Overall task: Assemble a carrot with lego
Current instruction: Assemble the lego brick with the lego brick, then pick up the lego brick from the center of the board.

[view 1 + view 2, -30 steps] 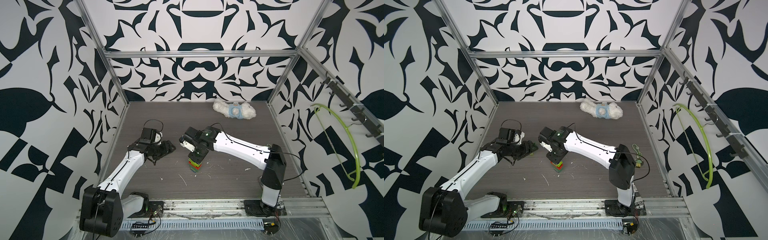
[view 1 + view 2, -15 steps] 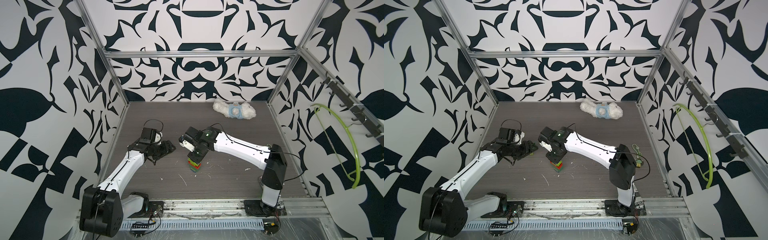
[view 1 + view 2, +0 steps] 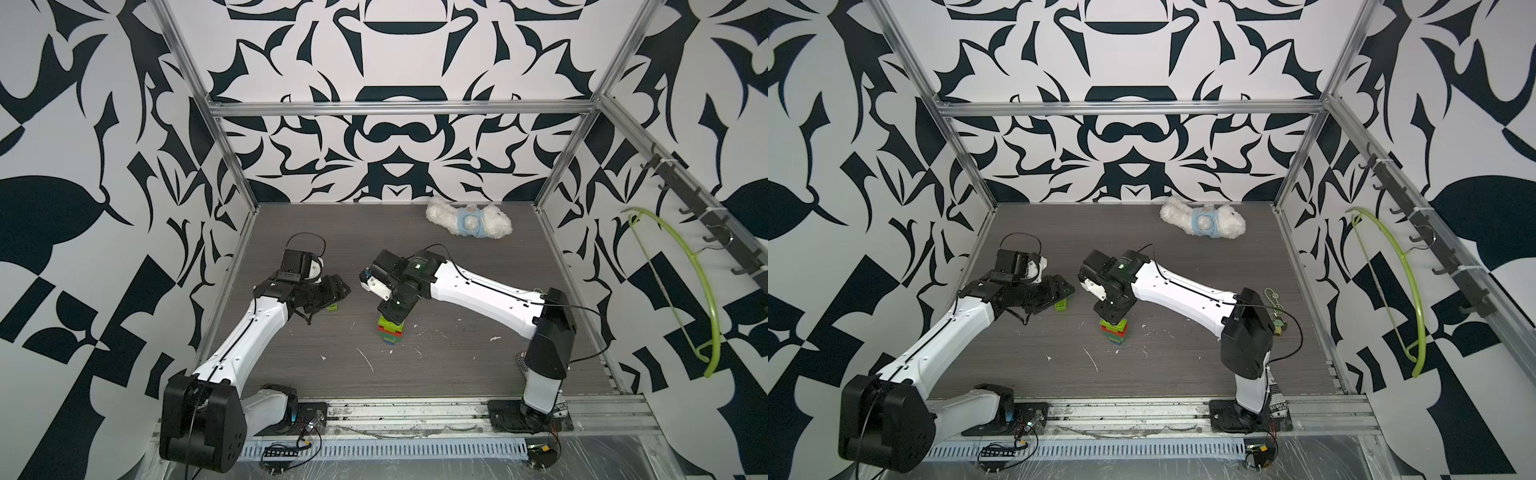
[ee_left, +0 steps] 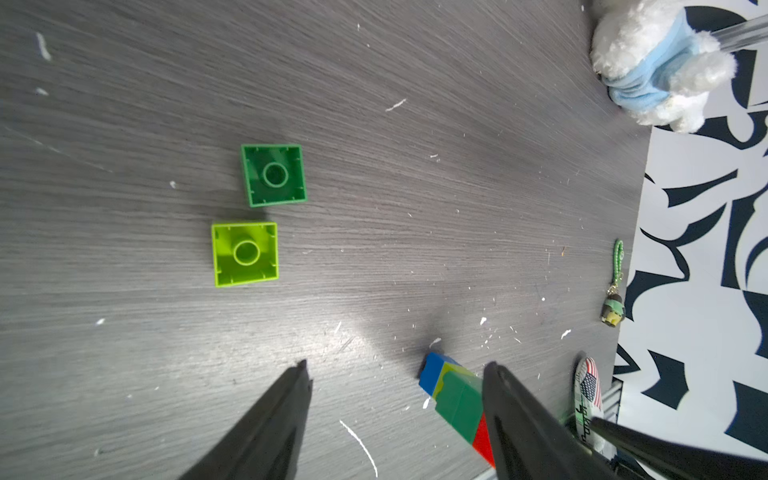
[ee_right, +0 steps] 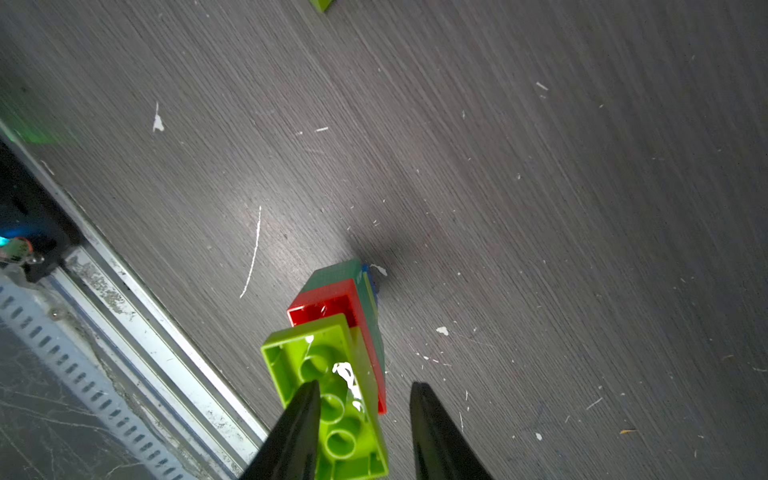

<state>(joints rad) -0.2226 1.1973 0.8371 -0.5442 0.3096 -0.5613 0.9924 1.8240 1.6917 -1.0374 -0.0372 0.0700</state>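
Left gripper (image 4: 397,365): fingers wide apart, empty.
Right gripper (image 5: 365,385): fingers slightly parted over the lime brick (image 5: 309,353) topping the carrot (image 5: 328,303), not clamping.
Loose bricks: lime square (image 4: 245,253) beside green square (image 4: 274,174).

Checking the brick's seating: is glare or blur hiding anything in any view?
Right wrist view: lime brick sharp, white spots inside it; table grain smears toward the frame edges. Left wrist view: crisp, soft sheen ahead of the fingers. Both top views: evenly lit, but the stack is tiny.

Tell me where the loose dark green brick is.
In the left wrist view the dark green brick lies hollow side up beside the loose lime brick, not touching it, on the left arm's side of the carrot.
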